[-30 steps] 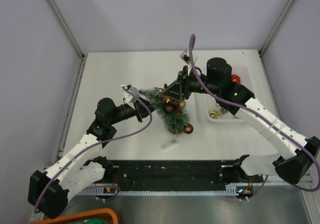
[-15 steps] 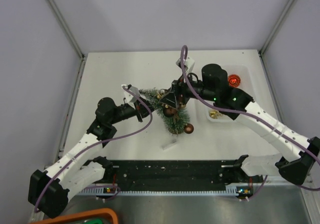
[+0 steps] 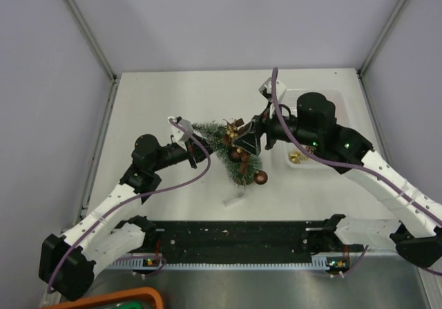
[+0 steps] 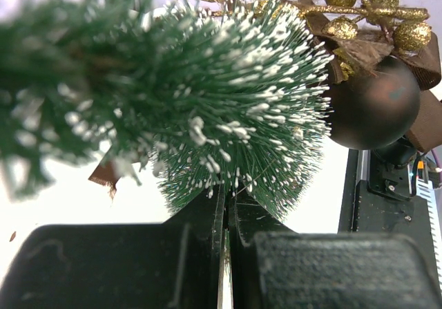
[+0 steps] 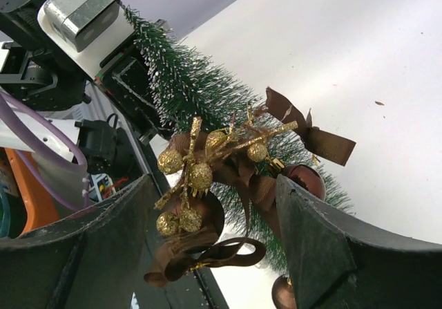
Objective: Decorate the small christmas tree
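Clamping the small christmas tree [image 3: 243,165] at frame centre, the left gripper [image 3: 201,150] sets its axis upper-left to lower-right; the right gripper [image 3: 247,140], jaws spread, straddles the bow ornament [image 5: 207,174].

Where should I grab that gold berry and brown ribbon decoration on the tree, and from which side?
Grip the gold berry sprig at its bunched middle, where stems and ribbon meet; the loose ribbon tails may slip. Come from the side of the right hand, whose open fingers straddle it; the left hand holds the small christmas tree at its tip.
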`<action>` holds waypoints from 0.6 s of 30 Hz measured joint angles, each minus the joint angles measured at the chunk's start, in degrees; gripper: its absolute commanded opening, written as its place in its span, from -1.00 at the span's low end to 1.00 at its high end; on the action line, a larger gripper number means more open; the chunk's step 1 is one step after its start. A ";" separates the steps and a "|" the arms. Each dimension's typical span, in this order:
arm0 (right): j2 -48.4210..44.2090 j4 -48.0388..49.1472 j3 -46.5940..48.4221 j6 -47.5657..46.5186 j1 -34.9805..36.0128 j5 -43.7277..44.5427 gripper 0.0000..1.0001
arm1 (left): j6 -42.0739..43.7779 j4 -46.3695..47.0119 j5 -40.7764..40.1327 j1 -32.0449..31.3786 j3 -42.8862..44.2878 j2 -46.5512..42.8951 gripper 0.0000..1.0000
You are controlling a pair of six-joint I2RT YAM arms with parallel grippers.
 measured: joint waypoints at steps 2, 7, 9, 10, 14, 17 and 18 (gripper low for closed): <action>-0.42 -0.33 0.00 0.04 0.02 0.46 0.40 | 0.02 0.00 0.00 0.00 0.00 0.00 -1.00; -2.10 -1.11 0.11 -0.26 0.02 3.65 0.40 | 0.04 -0.02 0.00 0.00 0.00 0.00 -1.00; -2.40 -2.62 1.31 -0.61 0.02 6.21 0.41 | 0.04 -0.02 0.00 0.00 0.00 0.00 -1.00; -2.40 -3.08 2.21 -0.66 -0.11 8.02 0.42 | 0.07 0.00 0.00 0.00 0.00 0.00 -1.00; -2.34 -3.28 4.90 -0.02 -5.81 14.14 0.48 | 0.11 0.02 0.02 0.00 0.00 0.00 -1.00; -0.59 -2.69 5.40 2.27 -16.31 18.73 0.50 | 0.46 0.02 0.02 0.00 0.00 0.00 -1.00; 0.76 -2.56 5.35 3.41 -20.15 20.17 0.51 | 0.52 0.02 0.02 0.00 0.00 0.00 -1.00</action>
